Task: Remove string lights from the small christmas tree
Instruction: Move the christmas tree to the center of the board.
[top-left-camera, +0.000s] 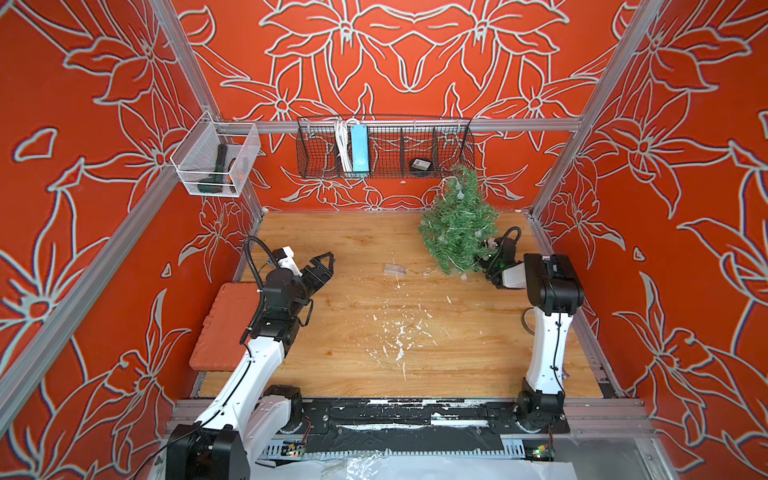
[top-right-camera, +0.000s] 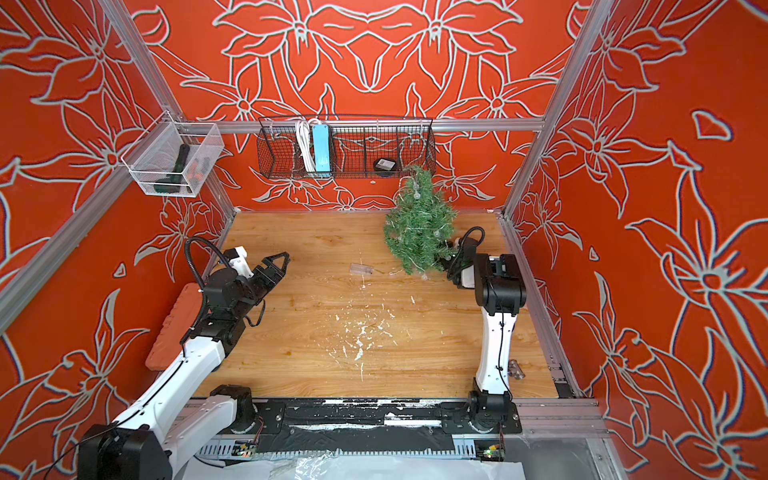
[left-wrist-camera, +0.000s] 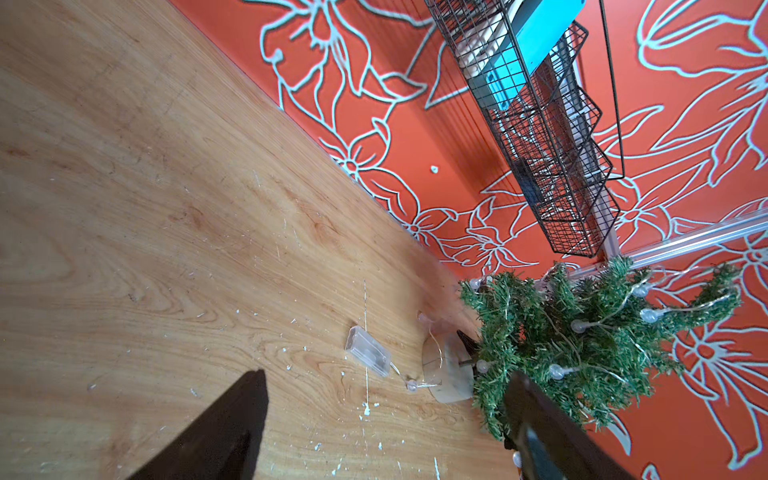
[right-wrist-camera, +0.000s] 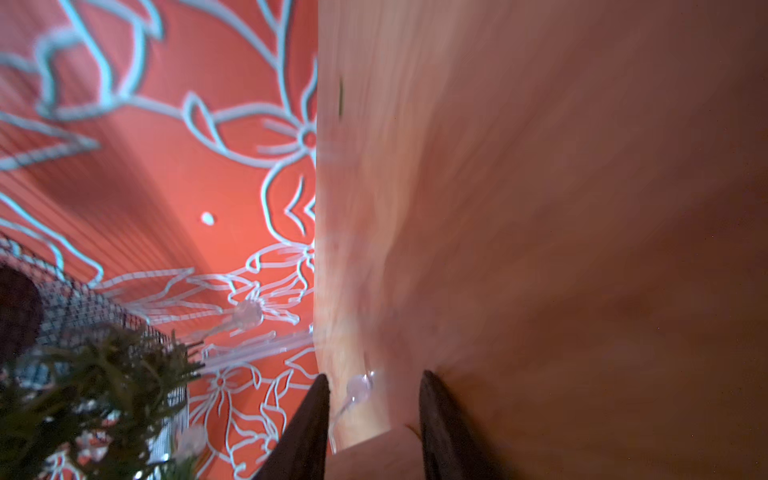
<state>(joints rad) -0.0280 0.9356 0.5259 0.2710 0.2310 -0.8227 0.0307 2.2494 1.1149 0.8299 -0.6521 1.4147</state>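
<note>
The small christmas tree (top-left-camera: 459, 224) stands on the tabletop (top-left-camera: 353, 340), roughly upright, though I cannot tell whether its foot sits flat. The string lights (left-wrist-camera: 577, 325) are wound through its branches from tip to skirt. Their clear box (left-wrist-camera: 368, 351) lies just beside the tree's foot, joined to it by a slack run of wire. The right tool (right-wrist-camera: 374, 374) is low at the tree's foot, on the side away from the box. Its fingers are apart, with the tree's base held between them. The left tool (top-left-camera: 330, 266) hovers well apart from the tree, beyond the box, spread wide and empty.

The step in hand looks like moving the tree by its base. With a bulb, it is best to close on the wire just beside the globe, so the globe acts as a stop. Then lead the strand around the tree along its winding, not straight out. The tree looks light, and a straight tug would likely drag or tip it. The left tool would do well to steady the tree.
</note>
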